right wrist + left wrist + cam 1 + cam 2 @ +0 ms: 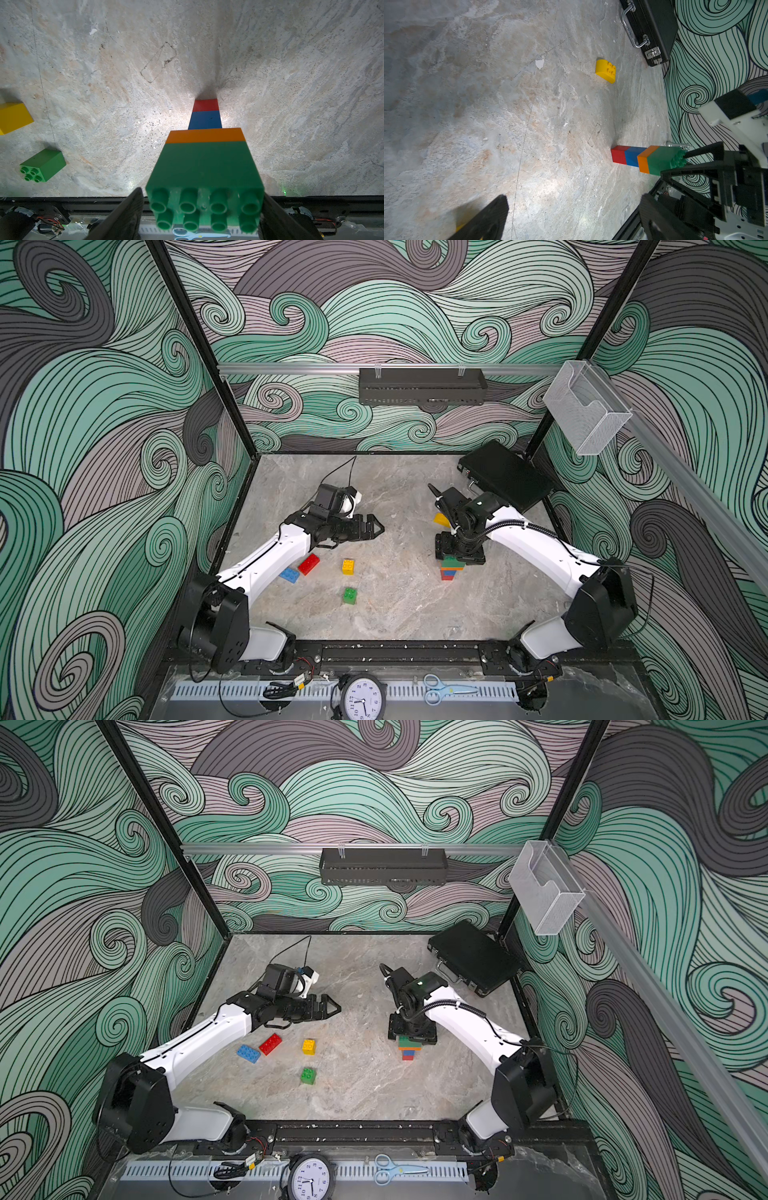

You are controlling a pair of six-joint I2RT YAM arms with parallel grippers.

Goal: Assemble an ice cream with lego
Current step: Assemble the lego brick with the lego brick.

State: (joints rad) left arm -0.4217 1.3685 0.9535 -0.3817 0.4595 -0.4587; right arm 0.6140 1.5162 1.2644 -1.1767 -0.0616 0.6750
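Note:
A lego stack (451, 568) stands on the right of the table: red at the bottom, then blue, orange and a green oblong brick (204, 166) on top. My right gripper (203, 199) points straight down over it, open, its fingers flanking the green brick with a small gap on one side. My left gripper (376, 526) hovers open and empty over mid-table. Under the left arm lie loose blue (289, 574), red (308, 564), yellow (348, 566) and green (350, 595) bricks. A yellow round-topped brick (606, 71) lies behind the stack.
A black case (505, 475) lies at the back right corner. Scissors (446, 689) and a clock (363, 697) sit in front of the arm rail. A black tray (422, 385) and a clear bin (586, 406) hang on the walls.

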